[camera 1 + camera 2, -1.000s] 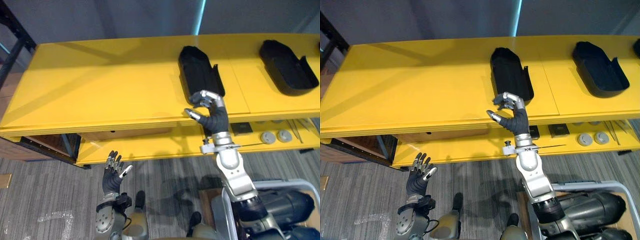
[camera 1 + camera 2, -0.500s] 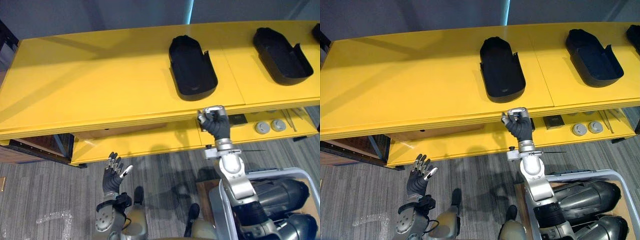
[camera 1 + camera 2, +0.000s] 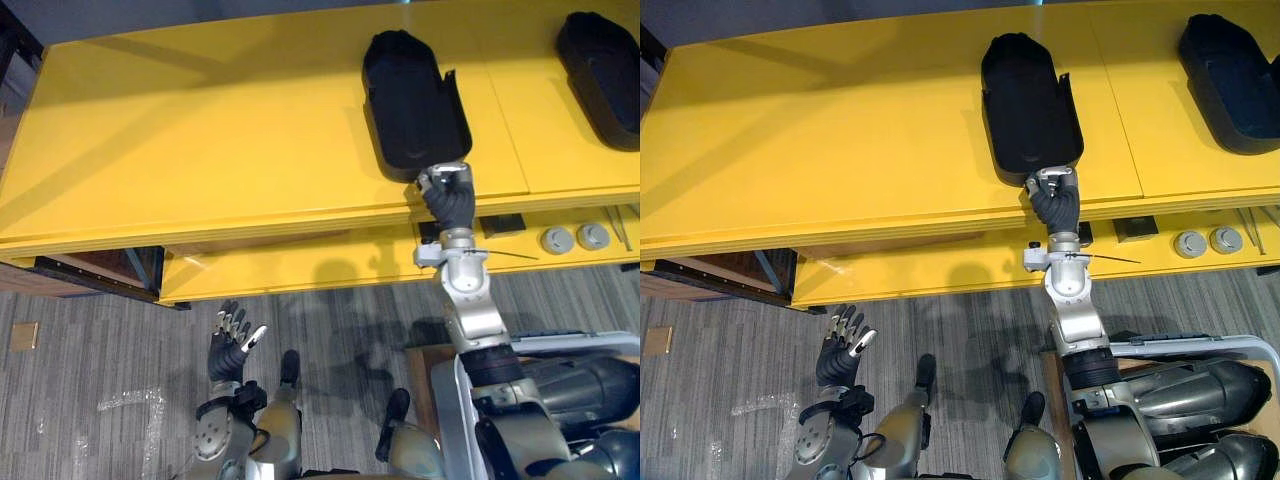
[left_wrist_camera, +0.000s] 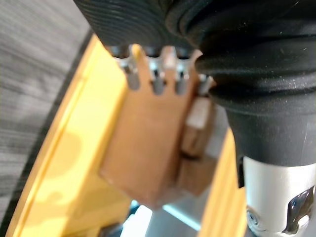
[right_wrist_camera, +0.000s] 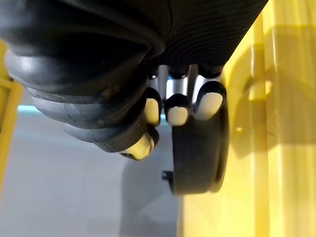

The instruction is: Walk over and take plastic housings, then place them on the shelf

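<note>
Yellow boards fill the scene: a two-level shelf standing on grey carpet. At lower left the robot's left hand hangs idle above the carpet, fingers spread and straight, holding nothing. Right of centre on the top board, a black plastic housing lies open side up, its near end at the board's front edge. The right hand reaches up to that end from below the edge. In the right wrist view its fingers are curled, with their tips against the housing's end wall and the thumb tucked beside them; no clear grip on the part shows. A second housing sits at the top board's right end, near the back edge. Two round grey discs rest at the right end of the lower board.

The placing step looks nearly finished. The next move likely calls for a short nudge to seat the housing further from the edge, then a clean pull-back of the hand without dragging the part.
</note>
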`<state>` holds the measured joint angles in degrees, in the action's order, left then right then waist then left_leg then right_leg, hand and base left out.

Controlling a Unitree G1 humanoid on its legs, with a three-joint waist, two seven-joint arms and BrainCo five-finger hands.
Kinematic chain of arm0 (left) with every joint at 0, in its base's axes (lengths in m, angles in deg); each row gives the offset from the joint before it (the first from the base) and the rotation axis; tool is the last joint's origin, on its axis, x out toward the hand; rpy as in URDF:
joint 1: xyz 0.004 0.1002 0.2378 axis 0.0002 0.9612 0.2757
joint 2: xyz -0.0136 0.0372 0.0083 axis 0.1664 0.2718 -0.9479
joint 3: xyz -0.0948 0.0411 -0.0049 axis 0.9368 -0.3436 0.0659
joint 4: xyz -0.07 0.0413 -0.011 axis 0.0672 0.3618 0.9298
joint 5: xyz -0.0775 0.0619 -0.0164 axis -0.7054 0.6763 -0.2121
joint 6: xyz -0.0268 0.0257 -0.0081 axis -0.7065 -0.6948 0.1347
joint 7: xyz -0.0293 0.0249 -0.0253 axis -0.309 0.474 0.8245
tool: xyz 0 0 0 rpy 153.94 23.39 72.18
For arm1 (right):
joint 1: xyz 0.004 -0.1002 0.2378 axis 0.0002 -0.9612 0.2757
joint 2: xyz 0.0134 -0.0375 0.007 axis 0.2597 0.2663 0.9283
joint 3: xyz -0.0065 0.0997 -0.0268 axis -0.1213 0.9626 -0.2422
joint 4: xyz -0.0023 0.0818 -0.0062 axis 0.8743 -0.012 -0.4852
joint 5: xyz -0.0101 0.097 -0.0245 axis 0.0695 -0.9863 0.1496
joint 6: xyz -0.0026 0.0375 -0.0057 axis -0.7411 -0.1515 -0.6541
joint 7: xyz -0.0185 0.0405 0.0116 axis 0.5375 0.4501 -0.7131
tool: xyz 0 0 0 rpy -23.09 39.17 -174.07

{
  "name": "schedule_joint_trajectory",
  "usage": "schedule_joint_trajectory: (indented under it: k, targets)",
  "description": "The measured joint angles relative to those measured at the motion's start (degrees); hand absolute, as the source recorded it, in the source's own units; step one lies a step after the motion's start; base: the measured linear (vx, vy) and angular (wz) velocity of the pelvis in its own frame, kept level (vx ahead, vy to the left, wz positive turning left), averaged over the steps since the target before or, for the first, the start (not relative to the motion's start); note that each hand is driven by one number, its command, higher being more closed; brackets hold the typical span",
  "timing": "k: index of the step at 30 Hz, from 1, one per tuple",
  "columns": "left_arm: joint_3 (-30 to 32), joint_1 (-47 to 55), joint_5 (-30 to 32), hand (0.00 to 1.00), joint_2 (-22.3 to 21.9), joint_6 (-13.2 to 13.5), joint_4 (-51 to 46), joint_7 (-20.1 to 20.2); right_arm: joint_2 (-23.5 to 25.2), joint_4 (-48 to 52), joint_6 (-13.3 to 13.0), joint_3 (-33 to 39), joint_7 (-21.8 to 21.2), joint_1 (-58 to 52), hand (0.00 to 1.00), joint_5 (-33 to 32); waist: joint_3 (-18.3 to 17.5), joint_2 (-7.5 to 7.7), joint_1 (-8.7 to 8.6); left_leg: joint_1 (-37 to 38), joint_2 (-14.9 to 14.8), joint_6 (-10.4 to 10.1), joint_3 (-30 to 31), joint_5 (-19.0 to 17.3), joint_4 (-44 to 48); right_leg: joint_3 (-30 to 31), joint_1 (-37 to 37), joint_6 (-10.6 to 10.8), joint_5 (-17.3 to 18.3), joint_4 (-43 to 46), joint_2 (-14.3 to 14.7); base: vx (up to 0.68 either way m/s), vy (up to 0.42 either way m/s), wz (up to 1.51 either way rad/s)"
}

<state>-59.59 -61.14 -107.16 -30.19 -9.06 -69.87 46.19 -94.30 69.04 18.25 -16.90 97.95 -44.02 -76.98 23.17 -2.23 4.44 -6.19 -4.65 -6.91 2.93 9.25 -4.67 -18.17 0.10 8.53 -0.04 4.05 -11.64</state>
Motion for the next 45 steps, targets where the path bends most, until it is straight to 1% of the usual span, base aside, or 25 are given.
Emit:
schedule_joint_trajectory:
  k: [2, 5, 11, 15, 17, 22, 25, 27, 30, 31, 32, 33, 34, 35, 36, 37, 38, 40, 41, 42, 43, 44, 45]
  targets:
    - [-0.01, -0.06, -0.03, 0.00, -0.03, 0.07, 0.00, 0.27, -0.51, -1.38, 0.01, 0.07, -0.50, 1.36, 1.00, 0.00, 0.25, -0.44, -0.20, -0.09, 0.28, 0.11, 0.41, 0.09, 0.00, -0.40, 0.00, 0.04, 0.16, 0.36, -0.29, -0.01, -0.008, 0.09]
    - [-0.61, -0.95, -0.05, 0.00, 0.09, 0.20, 0.12, 0.30, -1.26, -4.76, 0.26, 0.23, -1.49, 3.50, 1.00, -0.05, 0.48, -0.84, -0.06, -0.67, 0.26, 0.17, 1.11, 0.31, 0.00, -0.82, -0.07, 0.08, 0.17, 0.46, -0.19, -0.02, -0.018, 0.12]
    - [-1.24, -1.68, -1.64, 0.00, 0.14, 0.39, 1.19, 0.65, -2.85, -11.25, -0.47, 0.20, -2.75, 8.95, 1.00, -0.31, 0.87, -1.20, 1.19, -0.84, 0.18, 0.18, 1.23, 0.43, 0.01, -0.86, -0.19, 0.07, 0.17, 0.79, -0.17, -0.01, -0.007, 0.02]
    - [-1.32, -1.76, -1.78, 0.00, 0.16, 0.97, 2.11, 0.72, -2.90, -13.72, -0.85, -0.07, -3.88, 11.78, 1.00, -0.34, 1.32, -1.85, 1.50, -0.93, 0.24, 0.20, 1.48, 0.44, 0.01, -1.00, -0.36, 0.19, 0.50, 1.44, -0.31, -0.01, -0.010, 0.02]
    - [-1.31, -1.77, -1.78, 0.00, 0.20, 1.65, 2.11, 0.73, -2.90, -14.51, -0.88, -0.37, -3.80, 12.88, 1.00, -0.28, 1.37, -1.95, 1.58, -0.94, 0.25, 0.20, 1.63, 0.44, 0.01, -1.12, -0.49, 0.20, 0.86, 1.95, -0.38, -0.02, -0.025, 0.05]
    - [-2.03, -1.97, -1.94, 0.00, 0.25, 2.23, 2.38, 0.91, -3.79, -15.88, -0.97, -0.36, -3.18, 15.35, 1.00, -0.23, 1.54, -2.27, 1.86, -1.61, 0.24, 0.07, 2.82, 0.57, 0.02, -2.15, -1.04, 0.11, 1.85, 3.32, -0.50, 0.00, -0.041, 0.12]
    - [-3.34, -2.04, -2.17, 0.00, 0.22, 2.30, 2.71, 1.26, -4.49, -18.06, -1.29, -0.36, -2.33, 18.09, 1.00, 0.15, 2.00, -3.19, 2.64, -1.72, 0.18, 0.08, 2.86, 0.83, 0.03, -2.18, -1.27, 0.07, 2.07, 3.76, -0.52, 0.00, -0.025, 0.00]
    - [-3.34, -2.02, -2.19, 0.00, 0.24, 2.33, 2.74, 2.24, -4.60, -18.77, -1.38, -0.36, -1.99, 19.18, 1.00, 0.20, 2.12, -3.44, 2.72, -1.70, 0.11, 0.08, 2.89, 0.84, 0.03, -2.20, -1.30, 0.02, 2.18, 3.96, -0.51, 0.00, -0.038, 0.01]
    - [-3.42, -2.03, -2.20, 0.00, 0.26, 2.89, 2.84, 3.20, -4.68, -18.36, -3.61, -0.37, -0.83, 19.29, 1.00, 0.22, 2.14, -3.47, 2.66, -1.50, -0.18, 0.08, 2.71, 0.83, 0.03, -2.03, -1.29, 0.02, 2.21, 3.99, -0.47, -0.01, -0.035, -0.02]
    - [-3.48, -2.04, -2.20, 0.00, 0.26, 3.20, 3.05, 3.24, -4.68, -17.42, -3.77, -0.37, -0.36, 19.02, 1.00, 0.22, 2.14, -3.47, 2.63, -1.42, -0.23, 0.07, 2.61, 0.82, 0.03, -1.95, -1.29, 0.02, 2.21, 3.98, -0.45, -0.01, -0.030, -0.08]
    - [-3.40, -2.05, -2.24, 0.00, 0.23, 3.69, 3.56, 3.57, -4.65, -12.56, -3.91, -0.33, 0.45, 16.97, 1.00, 0.20, 2.13, -3.46, 2.58, -1.08, -0.14, 0.05, 2.35, 0.80, 0.02, -1.81, -1.15, 0.01, 2.20, 3.84, -0.39, -0.01, -0.023, -0.14]
    - [-3.25, -1.94, -2.23, 0.00, 0.23, 3.93, 3.80, 3.99, -4.22, -5.18, -4.83, -0.44, 1.37, 13.28, 1.00, 0.23, 2.09, -3.38, 2.55, -0.55, -0.20, -0.01, 1.69, 0.63, 0.02, -1.42, -0.96, 0.00, 2.20, 3.65, -0.30, -0.01, -0.022, -0.22]
    - [-3.22, -1.88, -2.23, 0.00, 0.22, 4.02, 3.81, 4.20, -3.69, -1.12, -5.13, -0.50, 1.68, 11.30, 1.00, 0.23, 2.07, -3.33, 2.56, -0.17, -0.29, -0.03, 1.07, 0.45, 0.02, -0.76, -0.96, 0.00, 2.16, 3.55, -0.21, 0.00, -0.020, -0.39]
    - [-3.29, -1.85, -2.19, 0.00, 0.20, 4.04, 3.82, 4.40, -2.37, 5.70, -5.18, -0.87, 2.30, 7.34, 1.00, 0.33, 1.93, -3.05, 2.10, 0.59, -0.48, -0.02, -0.18, 0.11, 0.02, 0.30, -0.95, 0.01, 1.99, 3.30, -0.13, 0.01, -0.021, -0.51]
    - [-3.33, -1.90, -2.17, 0.00, 0.11, 4.08, 3.81, 4.43, -0.76, 12.48, -5.06, -1.32, 2.64, 2.17, 1.00, 0.33, 1.62, -2.46, 1.06, 1.42, -0.68, -0.02, -1.43, -0.30, 0.02, 1.55, -0.95, 0.00, 1.79, 2.98, 0.06, 0.02, -0.018, -0.56]
    - [-3.36, -1.94, -2.11, 0.00, 0.08, 4.07, 3.81, 4.39, 0.12, 16.07, -4.97, -1.62, 2.67, -1.12, 1.00, 0.33, 1.31, -1.91, 0.68, 2.02, -0.80, 0.01, -2.29, -0.58, 0.01, 2.46, -0.91, -0.02, 1.67, 2.70, 0.20, 0.03, -0.019, -0.71]
    - [-3.54, -1.91, -1.91, 0.00, 0.04, 4.05, 3.81, 3.89, 1.82, 22.66, -4.44, -2.36, 2.50, -8.34, 1.00, 0.34, 0.02, -0.61, -0.33, 2.81, -1.27, -0.26, -4.42, -1.39, 0.01, 4.44, -1.01, 0.03, 1.12, 1.72, 0.67, 0.07, -0.014, -0.93]
    - [-4.54, -2.25, -1.16, 0.00, 0.13, 3.68, 4.46, 1.64, 3.46, 29.94, -4.12, -2.49, 2.44, -20.78, 1.00, 1.19, -3.67, 2.48, -3.03, 4.67, -2.22, -0.62, -9.21, -2.97, 0.01, 8.65, -1.16, -0.06, -0.19, -0.91, 1.58, 0.10, -0.017, -1.11]
    - [-5.10, -2.68, -0.81, 0.00, 0.33, 3.51, 4.85, 1.09, 3.50, 30.90, -3.99, -2.10, 2.43, -23.22, 1.00, 1.27, -4.60, 3.10, -3.80, 5.30, -2.40, -0.68, -10.38, -3.32, 0.01, 9.85, -1.10, -0.07, -0.80, -1.55, 1.84, 0.09, -0.014, -1.06]
    - [-6.05, -3.73, 0.36, 0.00, 0.42, 3.02, 5.98, 0.00, 3.70, 32.74, -3.72, -0.74, 2.44, -27.74, 0.00, 1.26, -6.54, 3.98, -5.10, 6.51, -2.77, -0.93, -13.06, -4.17, 0.02, 12.32, -1.08, -0.16, -1.58, -2.80, 2.35, 0.06, -0.010, -0.86]
    - [-6.43, -4.25, 0.86, 0.00, 0.34, 2.56, 6.45, -0.52, 3.69, 33.55, -3.72, -0.07, 2.47, -29.79, 0.00, 1.25, -7.35, 4.24, -5.64, 7.09, -2.91, -1.09, -13.81, -4.51, 0.02, 13.42, -1.08, -0.07, -1.86, -3.19, 2.57, 0.07, -0.017, -1.01]
    - [-7.43, -5.32, 1.31, 0.00, 0.26, 1.66, 7.11, -1.63, 3.64, 35.52, -3.79, 1.74, 2.41, -33.82, 0.00, 0.97, -8.64, 4.56, -6.73, 8.23, -3.26, -1.29, -16.12, -5.17, 0.02, 15.38, -1.04, -0.06, -2.41, -3.93, 2.96, 0.05, -0.017, -0.87]
    - [-7.59, -6.15, 1.32, 0.00, 0.25, 1.06, 7.52, -2.15, 3.85, 37.21, -3.80, 3.37, 2.39, -37.38, 0.00, 0.16, -9.36, 4.51, -7.73, 9.23, -3.61, -1.51, -17.82, -5.70, 0.03, 16.94, -1.14, -0.09, -2.63, -4.17, 3.37, 0.04, -0.018, -0.81]
